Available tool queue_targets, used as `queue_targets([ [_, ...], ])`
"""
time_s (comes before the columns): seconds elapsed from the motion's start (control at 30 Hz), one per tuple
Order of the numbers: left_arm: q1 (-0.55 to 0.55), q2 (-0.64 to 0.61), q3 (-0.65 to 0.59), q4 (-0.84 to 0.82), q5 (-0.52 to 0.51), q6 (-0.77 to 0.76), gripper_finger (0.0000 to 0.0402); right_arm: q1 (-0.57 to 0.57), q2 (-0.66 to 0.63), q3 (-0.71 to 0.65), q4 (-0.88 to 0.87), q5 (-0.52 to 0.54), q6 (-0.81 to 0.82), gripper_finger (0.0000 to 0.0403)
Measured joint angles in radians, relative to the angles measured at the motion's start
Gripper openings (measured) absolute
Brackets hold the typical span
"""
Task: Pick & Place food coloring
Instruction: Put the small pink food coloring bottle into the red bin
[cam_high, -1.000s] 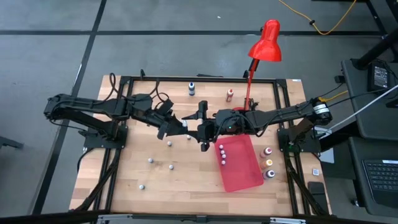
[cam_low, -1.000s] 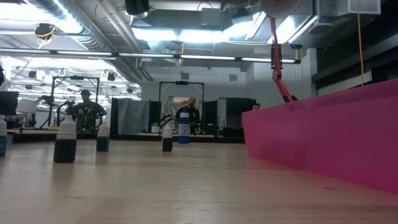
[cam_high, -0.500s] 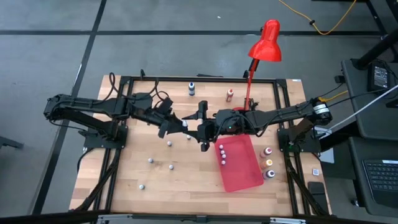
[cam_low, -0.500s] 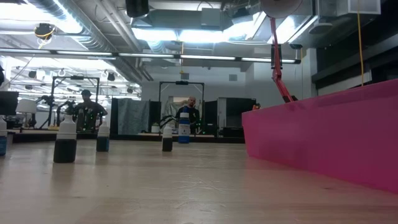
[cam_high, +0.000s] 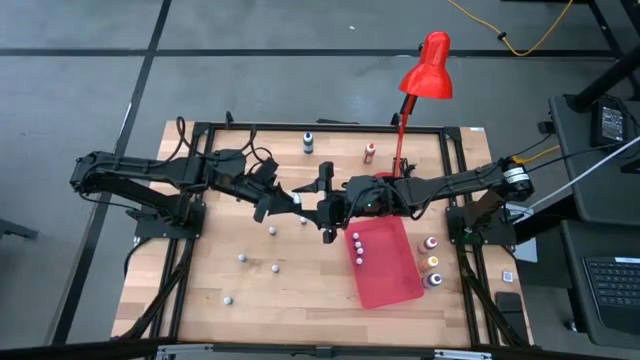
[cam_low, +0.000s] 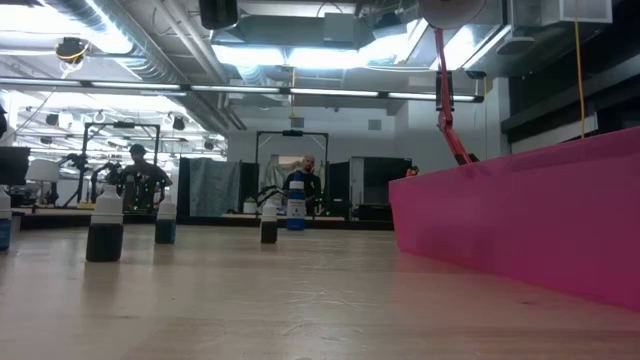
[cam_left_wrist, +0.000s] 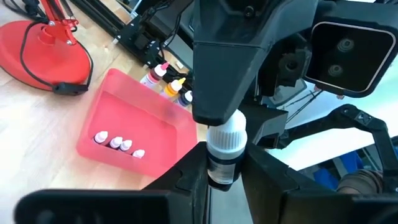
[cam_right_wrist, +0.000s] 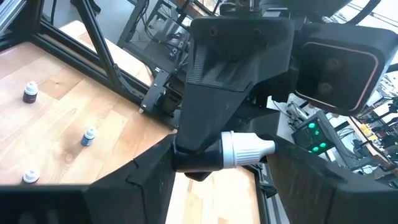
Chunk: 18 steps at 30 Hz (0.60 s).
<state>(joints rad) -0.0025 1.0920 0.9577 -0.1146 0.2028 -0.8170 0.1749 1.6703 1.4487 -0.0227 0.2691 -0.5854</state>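
One food coloring bottle (cam_left_wrist: 222, 163), dark-bodied with a white cap (cam_right_wrist: 247, 149), hangs in the air above the table's middle, between both grippers. My left gripper (cam_left_wrist: 222, 182) comes from the table's left and is shut on its body. My right gripper (cam_right_wrist: 221, 177) comes from the right and has it end to end. In the high view the two grippers (cam_high: 298, 205) (cam_high: 326, 208) meet tip to tip and hide all but the bottle's white cap. Four pale-capped bottles (cam_high: 356, 248) stand in the red tray (cam_high: 392, 270). The low view shows neither gripper. My left gripper pinches the bottle's dark body (cam_left_wrist: 222, 173) between its two fingers, just below the white cap, lying across the bottle. The bottle is lifted clear of the table. My right gripper has one finger (cam_left_wrist: 227, 68) set on the top of the cap (cam_left_wrist: 225, 124). In its own wrist view the bottle lies across the gap between its fingers, cap tip (cam_right_wrist: 271, 147) toward one finger. The base end is hidden by my left gripper's finger (cam_right_wrist: 214, 93).
Small whitish bottles (cam_high: 241, 258) (cam_high: 275, 268) (cam_high: 228, 298) stand on the near-left wood. Two bottles (cam_high: 308, 143) (cam_high: 369, 151) stand near the far edge. Three coloured ones (cam_high: 432, 262) stand right of the tray. A red desk lamp (cam_high: 428, 68) rises at the far side.
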Motion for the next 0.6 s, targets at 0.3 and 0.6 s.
queue_targets([
  [0.3, 0.000, 0.000, 0.000, -0.002, -0.001, 0.033, 0.0063, 0.000, 0.000, 0.000, -0.001, 0.000, 0.014, 0.0250],
  [0.6, 0.000, 0.002, -0.001, -0.057, 0.005, 0.153, 0.0060, 0.013, -0.031, 0.236, -0.374, 0.001, 0.278, 0.0251],
])
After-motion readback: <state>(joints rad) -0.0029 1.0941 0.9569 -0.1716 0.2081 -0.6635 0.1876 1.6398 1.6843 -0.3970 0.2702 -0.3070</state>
